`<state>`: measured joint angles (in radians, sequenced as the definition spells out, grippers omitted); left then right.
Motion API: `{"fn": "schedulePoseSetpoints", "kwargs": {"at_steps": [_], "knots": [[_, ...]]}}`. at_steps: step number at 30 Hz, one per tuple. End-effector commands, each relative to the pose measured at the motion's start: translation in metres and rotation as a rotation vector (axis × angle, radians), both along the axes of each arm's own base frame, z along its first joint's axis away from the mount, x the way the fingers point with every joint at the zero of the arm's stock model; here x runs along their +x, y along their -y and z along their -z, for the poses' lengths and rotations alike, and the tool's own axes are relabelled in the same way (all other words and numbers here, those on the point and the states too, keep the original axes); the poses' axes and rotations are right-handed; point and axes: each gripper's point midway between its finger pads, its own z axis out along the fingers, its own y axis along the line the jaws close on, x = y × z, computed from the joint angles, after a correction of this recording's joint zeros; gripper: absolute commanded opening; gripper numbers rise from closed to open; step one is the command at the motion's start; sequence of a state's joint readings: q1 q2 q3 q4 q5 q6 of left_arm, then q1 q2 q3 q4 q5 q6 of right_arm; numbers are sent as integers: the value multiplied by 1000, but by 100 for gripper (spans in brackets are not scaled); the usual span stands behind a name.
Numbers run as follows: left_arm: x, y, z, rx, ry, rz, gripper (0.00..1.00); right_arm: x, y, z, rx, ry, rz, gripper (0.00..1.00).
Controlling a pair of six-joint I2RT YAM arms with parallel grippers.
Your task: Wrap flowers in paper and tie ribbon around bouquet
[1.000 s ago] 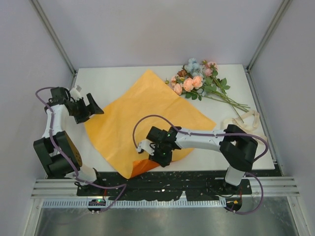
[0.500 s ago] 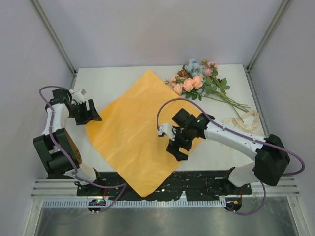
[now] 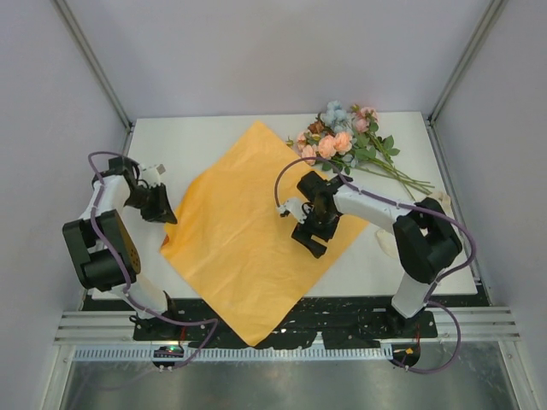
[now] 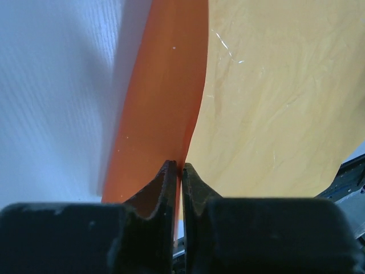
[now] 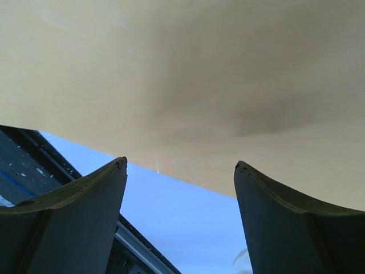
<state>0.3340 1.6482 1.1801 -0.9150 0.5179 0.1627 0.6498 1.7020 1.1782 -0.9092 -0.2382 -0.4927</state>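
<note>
Your paper (image 3: pixel 244 231) lies flat, a diamond mid-tabletop (image 3: pixel 205 137), near corner overhanging the near edge. Your left gripper (image 3: pixel 165 212), spread before, now pinches its left corner. Your right gripper (image 3: pixel 311 243) has let go, jaws spread.

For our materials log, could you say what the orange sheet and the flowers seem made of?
The paper: thin, matte, bends where its edge is pinched; likely wrapping paper. The flowers: possibly artificial fabric blooms; too small to confirm.
</note>
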Motion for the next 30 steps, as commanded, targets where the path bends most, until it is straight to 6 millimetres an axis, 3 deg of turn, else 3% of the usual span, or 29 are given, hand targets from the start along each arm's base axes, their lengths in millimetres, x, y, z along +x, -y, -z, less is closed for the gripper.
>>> {"fn": "schedulePoseSetpoints", "kwargs": {"at_steps": [1,4,6,13,23,27,30], "knots": [[-9,4,8,48,-29,23,9,32,19,11,-99,55,65,80],[-3,1,13,50,-47,2,0,43,45,24,-167,35,109,79],[4,3,13,34,-46,-11,0,50,59,32,-196,17,141,79],[32,6,8,4,-23,-44,0,86,73,43,-250,23,190,78],[71,1,13,28,-9,-65,0,84,57,43,-180,-50,235,79],[77,-2,14,36,-23,-71,0,98,51,41,-168,-28,252,79],[73,-5,9,59,-23,-77,0,101,48,22,-141,-20,249,79]]}}
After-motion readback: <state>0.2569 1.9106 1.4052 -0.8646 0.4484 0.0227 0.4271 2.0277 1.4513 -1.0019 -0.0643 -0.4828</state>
